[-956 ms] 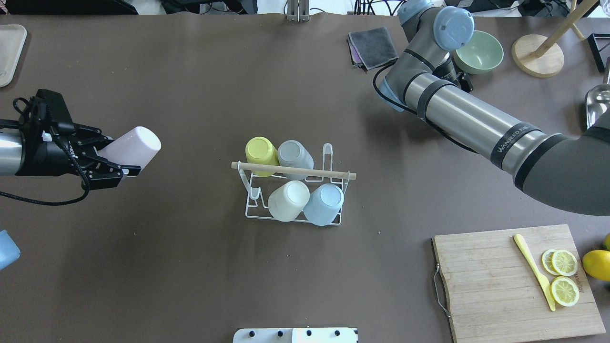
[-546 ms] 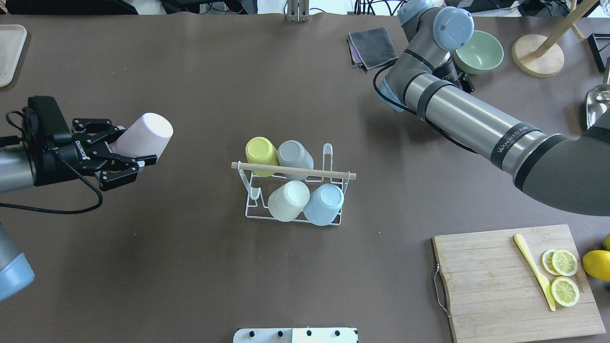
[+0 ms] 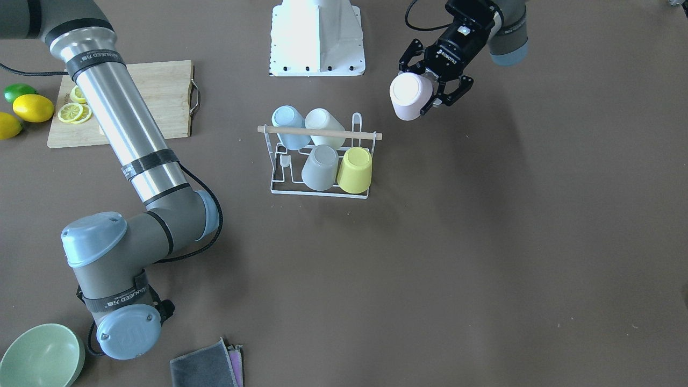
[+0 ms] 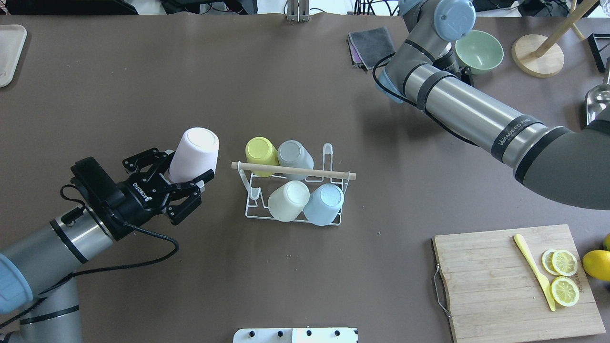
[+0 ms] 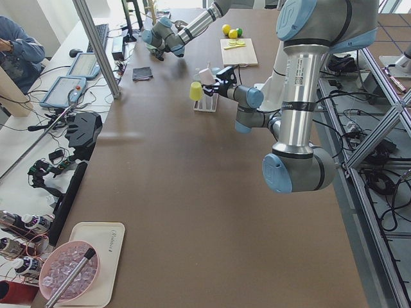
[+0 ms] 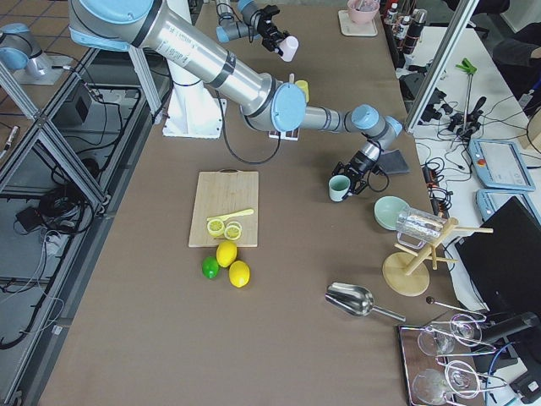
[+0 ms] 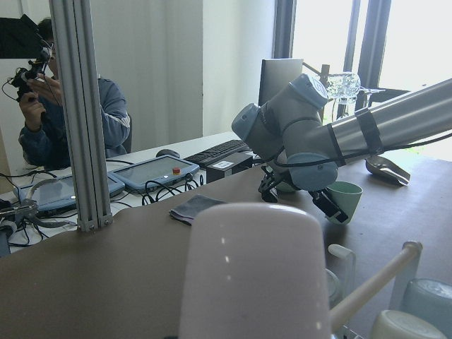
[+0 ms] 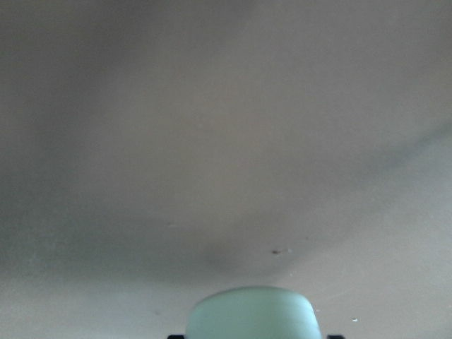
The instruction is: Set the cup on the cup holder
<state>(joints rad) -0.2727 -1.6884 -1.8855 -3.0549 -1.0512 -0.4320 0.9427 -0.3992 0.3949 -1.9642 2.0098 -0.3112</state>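
Left hand point(image 4: 188, 166), clamped on the tilted pink cup point(image 4: 195, 152) near the cup holder point(image 4: 247, 205), should square it over the free prong point(image 4: 255, 194) and lower clear of the wooden rod point(image 4: 305, 171).

White ROBOTIQ lettering on the black body of the left gripper point(image 4: 187, 166), lower left of the overhead view, white WANSEED followed by small unreadable characters on the black forearm band point(image 4: 513, 134) of the right arm, right of that view
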